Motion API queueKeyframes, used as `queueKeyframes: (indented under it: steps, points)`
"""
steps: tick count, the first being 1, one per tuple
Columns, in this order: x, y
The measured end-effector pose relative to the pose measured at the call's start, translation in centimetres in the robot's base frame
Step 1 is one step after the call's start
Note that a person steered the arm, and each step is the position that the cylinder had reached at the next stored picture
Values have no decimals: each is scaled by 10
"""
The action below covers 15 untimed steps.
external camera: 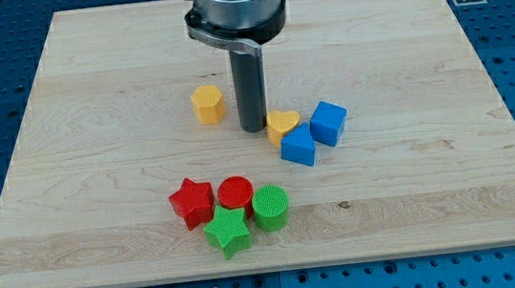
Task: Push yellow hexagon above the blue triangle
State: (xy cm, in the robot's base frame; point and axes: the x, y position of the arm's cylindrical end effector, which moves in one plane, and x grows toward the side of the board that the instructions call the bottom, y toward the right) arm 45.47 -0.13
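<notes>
The yellow hexagon [207, 103] sits on the wooden board left of centre. The blue triangle [298, 146] lies to its lower right, touching a yellow heart [282, 123] on its upper left. A blue cube [329, 122] stands just right of the triangle. My tip [253, 128] rests on the board between the yellow hexagon and the yellow heart, close to the heart's left edge and a short gap right of the hexagon.
A cluster sits toward the view's bottom: a red star [192, 203], a red cylinder [236, 194], a green cylinder [270, 207] and a green star [228, 230]. The board's edge [271, 272] meets a blue perforated table.
</notes>
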Motion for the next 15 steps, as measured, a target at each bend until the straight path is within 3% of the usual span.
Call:
queueKeyframes:
  steps: [2, 3, 5, 9, 10, 13, 15]
  points:
    - [-1, 7]
    - [-22, -1]
    - [-60, -33]
    - [-67, -107]
    - [-64, -106]
    - [-38, -15]
    - [-52, -33]
